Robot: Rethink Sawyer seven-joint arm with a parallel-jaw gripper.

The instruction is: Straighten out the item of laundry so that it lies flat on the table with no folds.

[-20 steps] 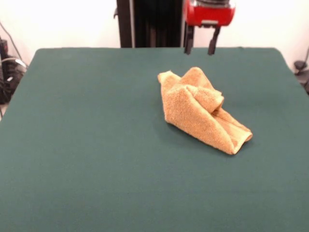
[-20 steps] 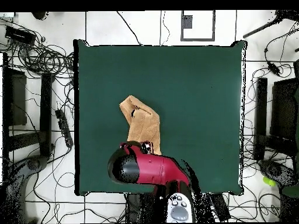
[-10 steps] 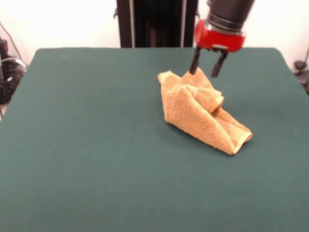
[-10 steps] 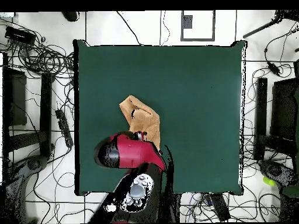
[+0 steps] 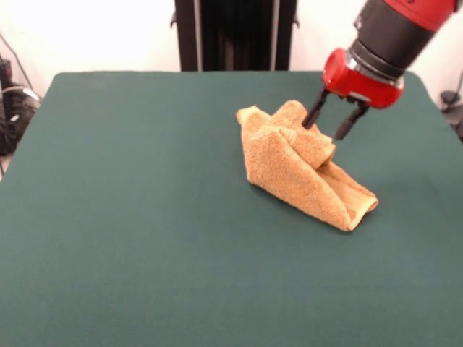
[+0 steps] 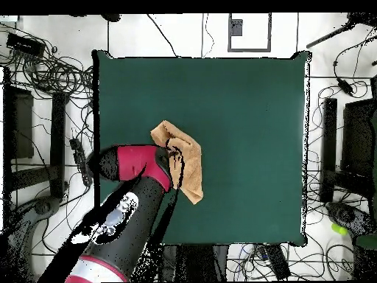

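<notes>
The orange-tan towel (image 5: 300,165) lies crumpled and folded over itself in a wedge-shaped heap right of the middle of the dark green table (image 5: 130,217). My gripper (image 5: 328,127) hangs open just above the heap's far right side, one finger close to the raised top fold. In the overhead view the towel (image 6: 189,163) lies left of the table's (image 6: 250,118) middle, and the red wrist (image 6: 140,162) covers its left part and hides the fingers.
Cables and equipment (image 6: 51,74) lie on the floor around the table. The robot's black pedestal (image 5: 231,35) stands behind the far edge.
The gripper has come down from the far edge and moved right and nearer, from above the towel's top fold to its far right side. The towel has not moved.
</notes>
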